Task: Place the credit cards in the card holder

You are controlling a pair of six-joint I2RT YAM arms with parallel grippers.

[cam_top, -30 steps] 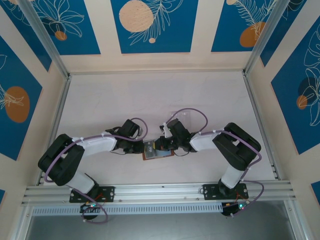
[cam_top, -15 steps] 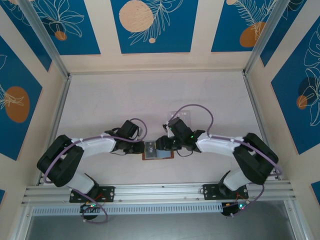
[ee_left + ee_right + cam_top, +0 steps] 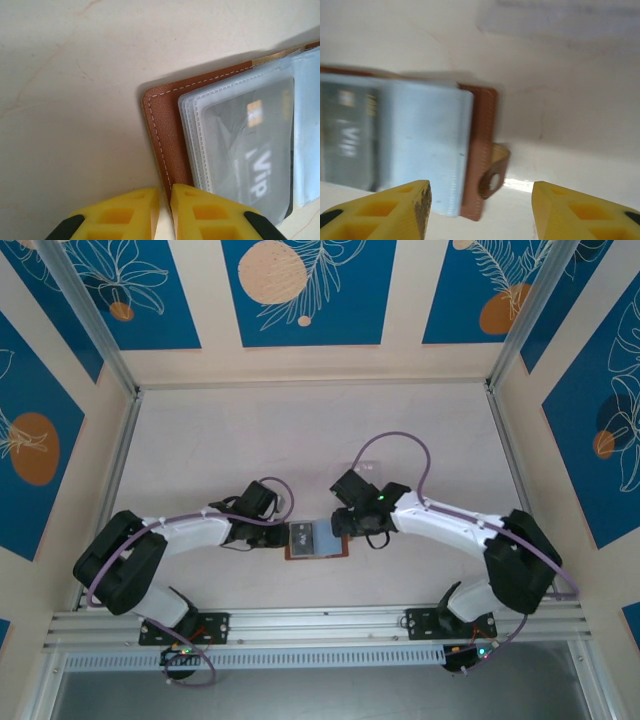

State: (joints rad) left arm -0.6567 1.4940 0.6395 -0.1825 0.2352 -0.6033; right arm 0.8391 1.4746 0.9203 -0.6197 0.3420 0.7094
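Lying open and flat on the table (image 3: 200,440), one holder (image 3: 316,554) sat between two grippers, close to the near rail (image 3: 320,618). One card (image 3: 300,538) could be counted: grey, with a gold chip and pale "VIP" lettering, tucked in a clear sleeve on the holder's left half. In the left wrist view the card (image 3: 250,150) lay under a stack of sleeves (image 3: 200,150) whose stitched edges overlapped; at least three edges showed, though the exact count was unclear. One snap tab (image 3: 495,175) stuck out from the holder's right edge.

At the holder's left edge, the left gripper (image 3: 283,536) had its jaws drawn to a thin slit, and in its own camera the gripper (image 3: 165,200) pinched the brown stitched border of the holder (image 3: 167,135). Over the holder's right end, the right gripper (image 3: 345,528) stood with its jaws spread wide; seen from its wrist, the gripper (image 3: 480,189) held nothing, its fingers (image 3: 405,205) straddling the right half of the holder (image 3: 480,150) and the tab.

Beyond the holder's far edge the tabletop ran bare to the back wall except for a clear plastic item behind the right gripper, with broad bare room to its left and right as well. Towards the rail, only a narrow strip of table remained.
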